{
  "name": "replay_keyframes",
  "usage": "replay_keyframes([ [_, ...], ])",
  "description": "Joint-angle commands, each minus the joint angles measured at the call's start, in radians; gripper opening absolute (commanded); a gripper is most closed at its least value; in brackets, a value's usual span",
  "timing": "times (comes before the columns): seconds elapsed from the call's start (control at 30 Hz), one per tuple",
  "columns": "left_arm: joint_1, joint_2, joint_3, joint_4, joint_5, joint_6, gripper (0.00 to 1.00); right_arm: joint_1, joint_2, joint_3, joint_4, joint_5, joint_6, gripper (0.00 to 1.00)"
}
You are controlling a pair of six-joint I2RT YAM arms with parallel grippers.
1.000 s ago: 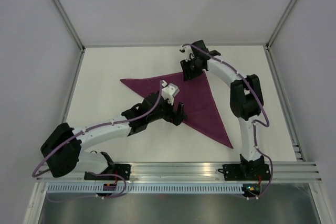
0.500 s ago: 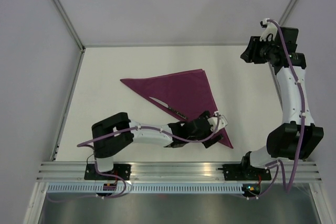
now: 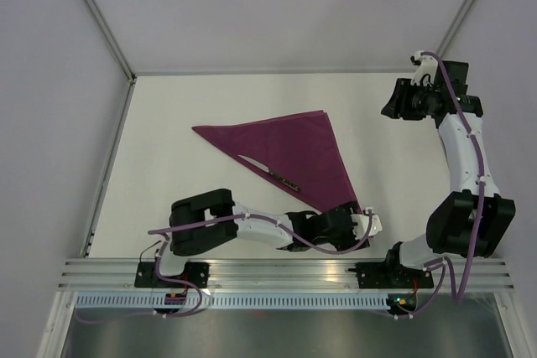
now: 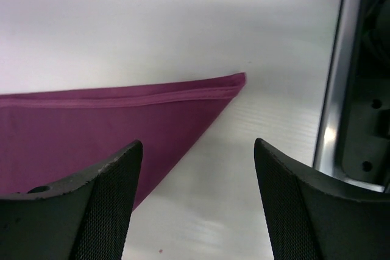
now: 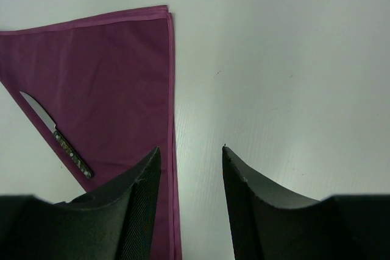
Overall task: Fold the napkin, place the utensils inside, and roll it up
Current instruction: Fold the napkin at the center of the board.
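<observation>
The plum-purple napkin [image 3: 294, 153] lies flat on the table, folded into a triangle. A knife [image 3: 270, 173] with a pale blade and a dark handle lies on it along the left folded edge. My left gripper [image 3: 370, 223] is open and empty, low over the table just beyond the napkin's near right corner [image 4: 239, 80]. My left gripper [image 4: 198, 144] has the cloth under its left finger [image 4: 91, 211]. My right gripper [image 3: 391, 106] is open and empty, raised at the far right. In the right wrist view it [image 5: 190, 150] looks down on the napkin [image 5: 116, 83] and the knife [image 5: 58, 135].
A metal rail [image 3: 285, 270] runs along the table's near edge and shows close to the left gripper [image 4: 350, 89]. Metal frame posts and pale walls bound the white table [image 3: 168, 207] at the left, right and back.
My left gripper has gone from the napkin's middle to its near right corner, leaving the knife in sight on the cloth. My right arm swung from the napkin's far corner to the far right.
</observation>
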Motion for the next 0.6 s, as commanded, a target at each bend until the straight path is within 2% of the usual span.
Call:
replay_keyframes([
  [0.0, -0.035, 0.042, 0.059, 0.077, 0.003, 0.061, 0.78, -0.002, -0.025, -0.011, 0.014, -0.008, 0.008, 0.50],
  [0.37, -0.070, 0.154, 0.112, 0.169, -0.131, 0.103, 0.73, -0.003, -0.025, -0.027, 0.015, -0.019, 0.005, 0.50],
  [0.57, -0.076, 0.166, 0.112, 0.204, -0.163, 0.126, 0.61, -0.003, -0.028, -0.040, 0.020, -0.016, 0.002, 0.49],
])
